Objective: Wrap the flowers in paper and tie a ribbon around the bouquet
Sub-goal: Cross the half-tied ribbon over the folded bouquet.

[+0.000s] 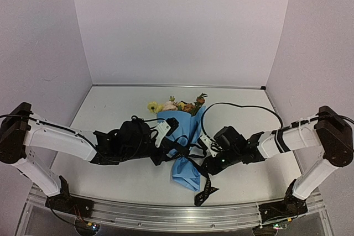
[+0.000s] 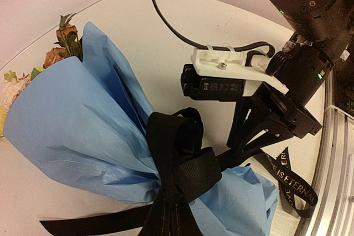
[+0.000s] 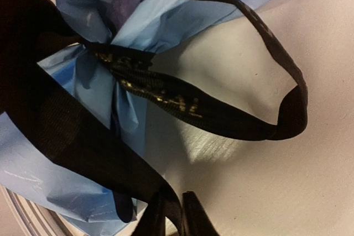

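Gripping ribbon: left gripper, closed at bouquet waist.
Right gripper: closing on ribbon tail.
Bouquet: between grippers on table, flowers toward 12 o'clock, stem end toward 6.

A lab test booth: plain white walls around a table with aluminium rail.

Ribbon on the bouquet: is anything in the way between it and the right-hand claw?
Nothing visible stands between them. The ribbon runs down to the right gripper, with blue wrapping paper beside it.
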### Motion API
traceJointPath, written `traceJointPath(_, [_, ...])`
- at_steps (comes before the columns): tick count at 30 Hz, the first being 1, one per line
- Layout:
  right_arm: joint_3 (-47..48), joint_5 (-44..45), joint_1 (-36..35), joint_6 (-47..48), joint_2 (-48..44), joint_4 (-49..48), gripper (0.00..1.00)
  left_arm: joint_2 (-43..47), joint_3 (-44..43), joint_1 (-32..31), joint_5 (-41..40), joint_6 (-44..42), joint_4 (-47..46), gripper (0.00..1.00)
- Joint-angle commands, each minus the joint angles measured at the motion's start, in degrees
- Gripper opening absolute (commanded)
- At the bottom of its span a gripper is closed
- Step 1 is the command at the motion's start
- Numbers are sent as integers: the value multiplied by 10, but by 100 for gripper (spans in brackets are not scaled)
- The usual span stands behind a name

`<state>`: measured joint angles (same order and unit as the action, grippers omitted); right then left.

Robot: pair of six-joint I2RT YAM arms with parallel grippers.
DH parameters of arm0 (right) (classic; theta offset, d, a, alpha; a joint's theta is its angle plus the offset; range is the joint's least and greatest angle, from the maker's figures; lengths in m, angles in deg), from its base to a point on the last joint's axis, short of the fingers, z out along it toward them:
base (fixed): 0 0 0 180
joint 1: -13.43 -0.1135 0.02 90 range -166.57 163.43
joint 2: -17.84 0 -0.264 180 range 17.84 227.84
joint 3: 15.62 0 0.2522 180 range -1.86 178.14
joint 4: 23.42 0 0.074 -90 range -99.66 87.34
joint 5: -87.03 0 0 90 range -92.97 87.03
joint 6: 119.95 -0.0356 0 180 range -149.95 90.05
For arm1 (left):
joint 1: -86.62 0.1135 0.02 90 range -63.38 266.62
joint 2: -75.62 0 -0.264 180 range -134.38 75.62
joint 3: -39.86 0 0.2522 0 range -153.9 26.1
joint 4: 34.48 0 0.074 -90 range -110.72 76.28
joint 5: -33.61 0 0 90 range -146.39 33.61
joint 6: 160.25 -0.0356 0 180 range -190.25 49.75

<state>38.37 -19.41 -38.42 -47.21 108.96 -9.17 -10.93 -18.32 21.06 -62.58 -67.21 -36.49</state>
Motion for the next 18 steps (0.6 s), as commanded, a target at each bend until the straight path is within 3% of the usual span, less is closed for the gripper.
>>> traceJointPath(1, [-13,36,-2,-11,-18,-18,2,27,-12,3,-3,2,3,0])
traceJointPath(10, [28,93,-2,-46,-81,90,0,53,-2,3,12,10,24,0])
traceJointPath(18, [132,79,-2,-119,-27,144,0,75,19,2,37,15,24,0])
